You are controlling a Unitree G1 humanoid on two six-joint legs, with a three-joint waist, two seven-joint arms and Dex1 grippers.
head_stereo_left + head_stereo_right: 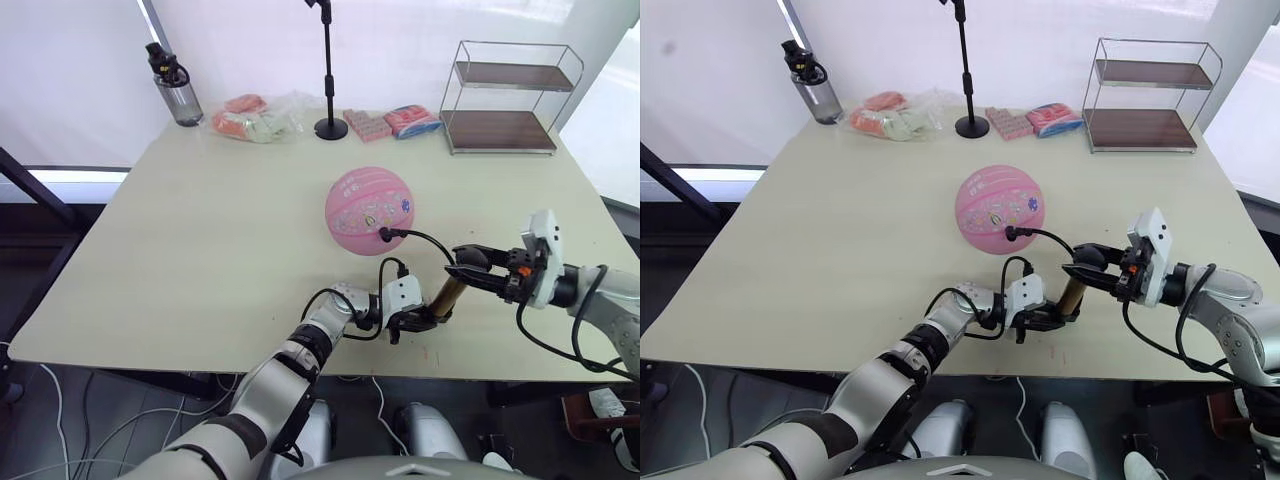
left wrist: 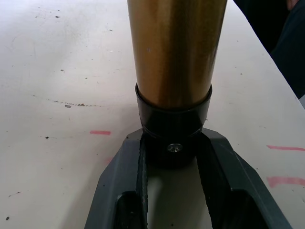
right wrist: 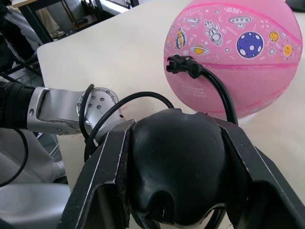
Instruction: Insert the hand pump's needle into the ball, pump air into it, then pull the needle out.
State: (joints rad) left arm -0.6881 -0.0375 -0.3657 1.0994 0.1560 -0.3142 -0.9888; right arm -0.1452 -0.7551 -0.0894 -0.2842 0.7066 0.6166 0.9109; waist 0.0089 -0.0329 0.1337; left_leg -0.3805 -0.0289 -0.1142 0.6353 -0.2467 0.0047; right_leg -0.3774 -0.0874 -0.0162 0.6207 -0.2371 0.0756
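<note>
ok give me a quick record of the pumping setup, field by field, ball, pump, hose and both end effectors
ball: pink ball mid-table
hose: thin black hose, fitting seated against the ball's near side
pump: hand pump, gold barrel tilted between the two arms
left end effector: shut on the barrel's black lower end cap
right end effector: shut on the black handle
needle: hidden, apparently inside the ball

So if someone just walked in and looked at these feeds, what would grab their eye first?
The pink ball at mid-table, with the pump's black hose fitting plugged into its near side. Next, the gold hand pump near the table's front edge, held between both arms: the left claw grips its black end collar, and the right claw is closed on the black handle.
</note>
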